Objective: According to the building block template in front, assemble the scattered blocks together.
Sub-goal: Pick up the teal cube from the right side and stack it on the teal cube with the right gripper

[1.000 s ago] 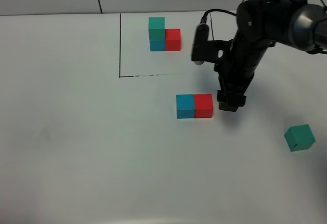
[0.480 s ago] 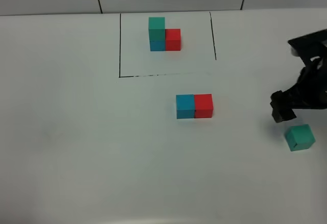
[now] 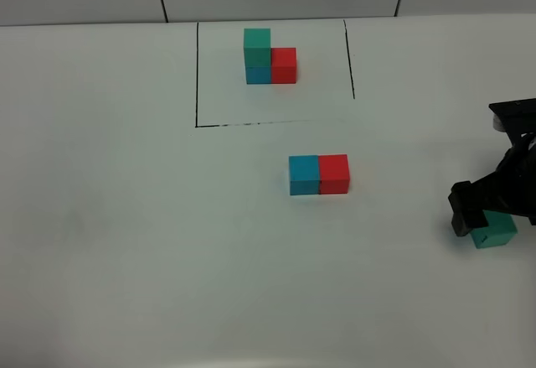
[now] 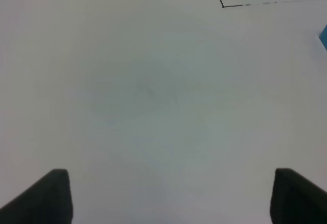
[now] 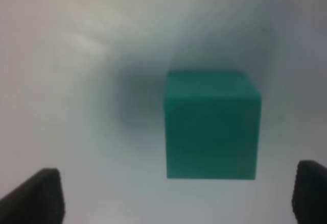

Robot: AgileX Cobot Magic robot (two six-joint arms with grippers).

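White table (image 3: pixel 126 217) bears the building block template (image 3: pixel 270 56).

The right gripper (image 3: pixel 480 211) covers much of the green cube (image 3: pixel 496 235), its arm runs off the right edge, and the left wrist view clips the blue cube (image 4: pixel 324 36).

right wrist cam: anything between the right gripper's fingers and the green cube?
Nothing. The right wrist view shows only bare table between the green cube and the fingers of the open right gripper.
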